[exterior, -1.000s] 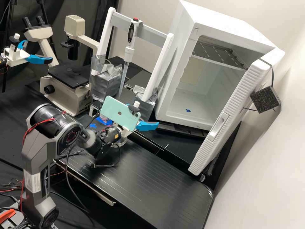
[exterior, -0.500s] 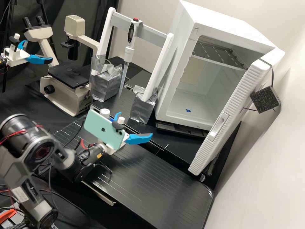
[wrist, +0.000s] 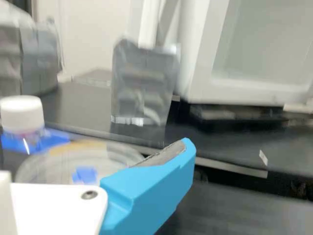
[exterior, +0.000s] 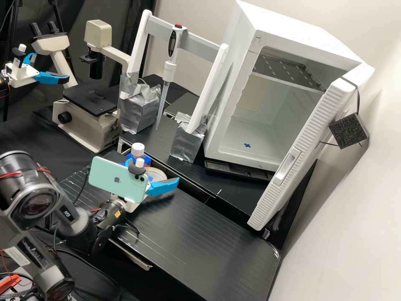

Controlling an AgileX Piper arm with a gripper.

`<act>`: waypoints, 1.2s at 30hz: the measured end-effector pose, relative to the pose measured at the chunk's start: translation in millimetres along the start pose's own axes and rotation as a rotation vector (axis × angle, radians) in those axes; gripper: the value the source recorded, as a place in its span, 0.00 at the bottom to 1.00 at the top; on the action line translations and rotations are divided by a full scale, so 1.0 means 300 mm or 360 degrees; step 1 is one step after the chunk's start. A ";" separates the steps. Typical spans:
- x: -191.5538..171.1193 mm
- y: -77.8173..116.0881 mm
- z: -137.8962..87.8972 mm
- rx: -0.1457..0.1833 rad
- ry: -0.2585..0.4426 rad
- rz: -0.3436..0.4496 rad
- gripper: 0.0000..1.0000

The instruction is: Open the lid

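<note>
Black worktop [exterior: 217, 242]: microscope [exterior: 90, 125], taped-foot stand [exterior: 188, 144], white cabinet [exterior: 292, 27] farther back; white-capped bottle [exterior: 138, 149] beside round clear dish [exterior: 160, 173].

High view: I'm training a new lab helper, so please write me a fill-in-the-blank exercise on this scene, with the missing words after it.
The cap of the bottle is coloured ____. The door of the cabinet stands ____. The fingers are coloured ____. Near the bottle lies a dish, ____ in outline.

Missing words: white; open; blue; round.
</note>
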 end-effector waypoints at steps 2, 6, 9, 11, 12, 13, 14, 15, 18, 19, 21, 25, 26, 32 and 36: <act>-0.001 0.000 0.013 0.0035 -0.0006 -0.0016 1.00; -0.017 0.011 0.033 0.0069 0.0009 -0.0053 1.00; -0.028 0.020 0.037 0.0080 0.0018 -0.0062 1.00; -0.033 0.024 0.033 0.0084 0.0031 -0.0062 1.00; -0.035 0.025 0.032 0.0082 0.0036 -0.0064 1.00; -0.038 0.028 0.032 0.0077 0.0041 -0.0066 1.00; -0.044 0.029 0.028 0.0081 0.0059 -0.0080 1.00; -0.048 0.031 0.025 0.0082 0.0070 -0.0086 1.00; -0.058 0.037 0.014 0.0077 0.0100 -0.0097 1.00; -0.061 0.039 0.013 0.0076 0.0103 -0.0097 1.00; -0.064 0.040 0.009 0.0085 0.0113 -0.0103 1.00; -0.066 0.040 0.010 0.0097 0.0111 -0.0111 1.00; -0.066 0.039 0.012 0.0097 0.0104 -0.0115 1.00; -0.062 0.033 0.019 0.0122 0.0089 -0.0131 1.00; -0.066 0.042 0.028 0.0128 0.0056 -0.0103 1.00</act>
